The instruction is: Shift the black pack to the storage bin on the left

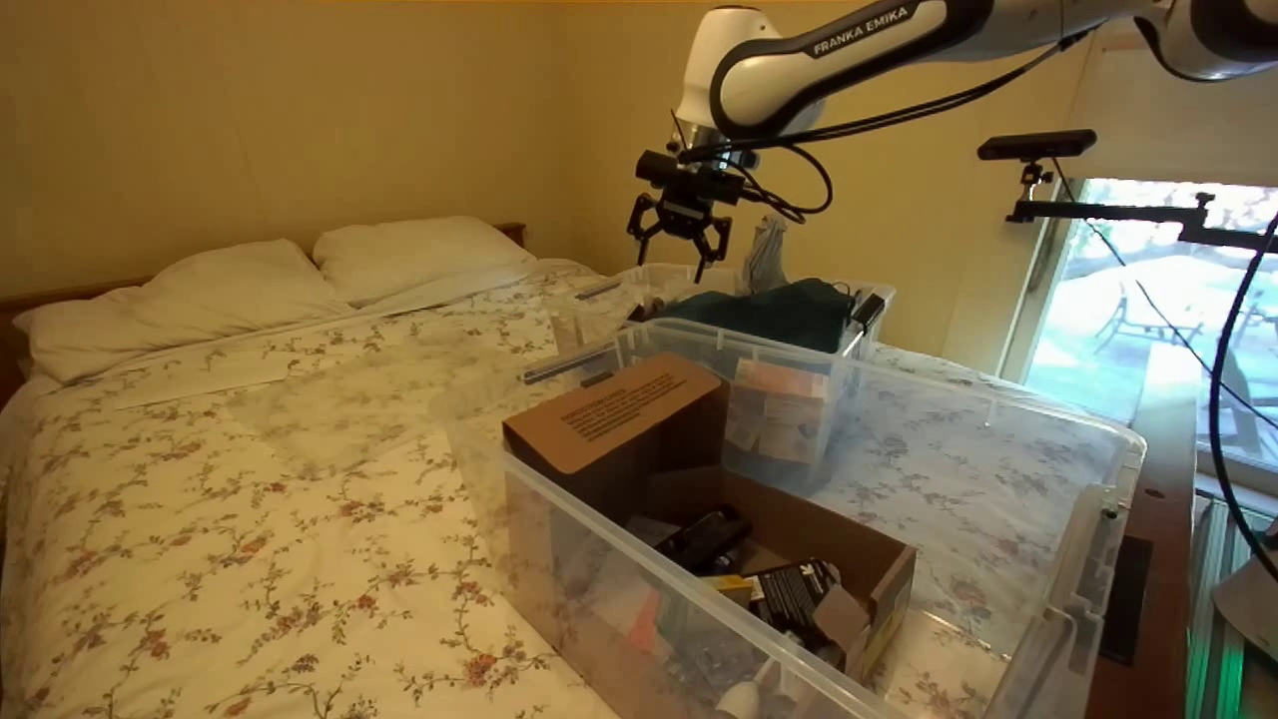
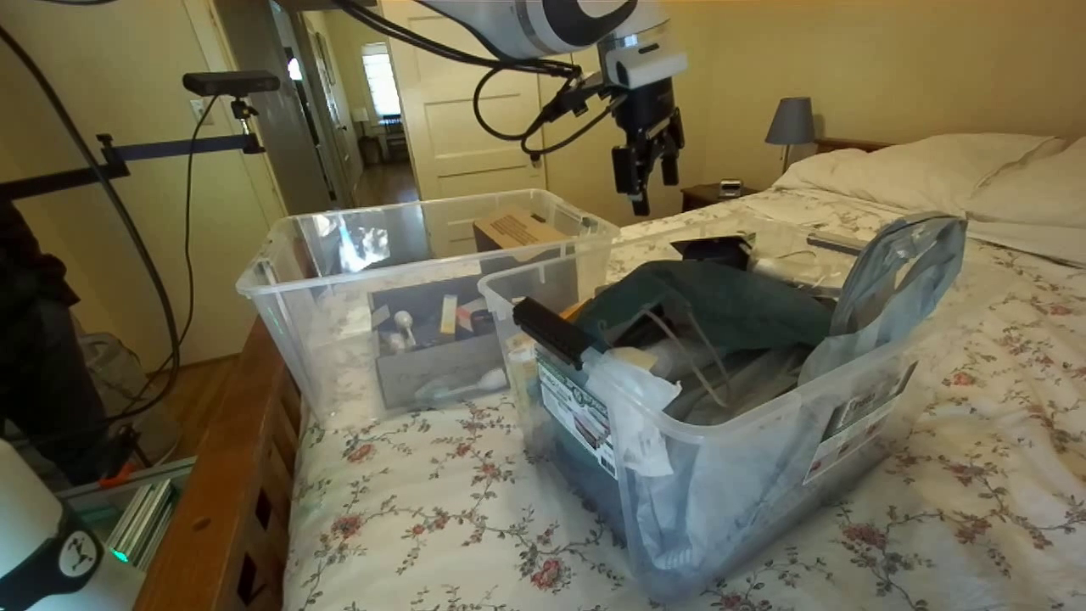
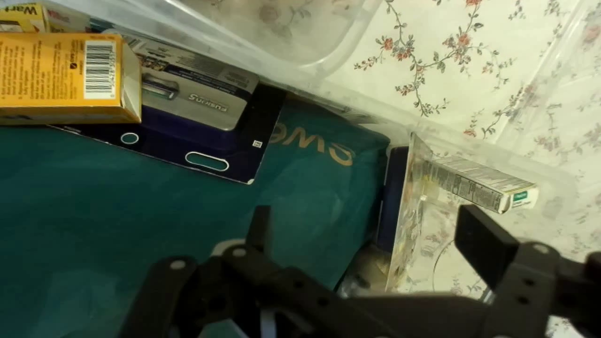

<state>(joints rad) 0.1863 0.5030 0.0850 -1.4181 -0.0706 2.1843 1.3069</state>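
**Robot arm (image 2: 517, 30) in a bedroom, wrist bent downward**

In an exterior view, the worktop (image 2: 407, 501) is a cloth-covered bed, floral in pattern. The storage bin (image 2: 327, 365), rectangular and translucent, stands at the view's left. Near it, the neighbouring bin (image 2: 747, 492), of similar smooth plastic, is heaped with a soft, creased, dark teal bag (image 2: 704, 305) and a wrinkled grey bag (image 2: 895, 280). The arm extends from the top edge, its wrist turned down.

In an exterior view, a brown cardboard box (image 1: 629, 404) sits in the storage bin, its printed flap raised at a slant. Pale, plump pillows (image 1: 419, 258) lie at the worktop's head. The arm extends from the upper right, bending sharply to point down. The claw (image 1: 670, 270) hangs above the neighbouring bin, splayed: I see it released.

In the wrist view, the black pack (image 3: 225, 145) lies in the neighbouring bin upon the teal bag, close to one clear wall: a flat, near-black card with punched holes and a silvery blister marked "Fusion5". A crisp-edged yellow carton (image 3: 61, 80) overlaps it. Lower down, the claw's fingers (image 3: 486, 244) stand wide apart, one over the teal bag, the other beyond an upright clear panel (image 3: 408, 206); a small pale carton (image 3: 483, 183) shows on that same side. The pack lies up and left of the fingers, apart from them.
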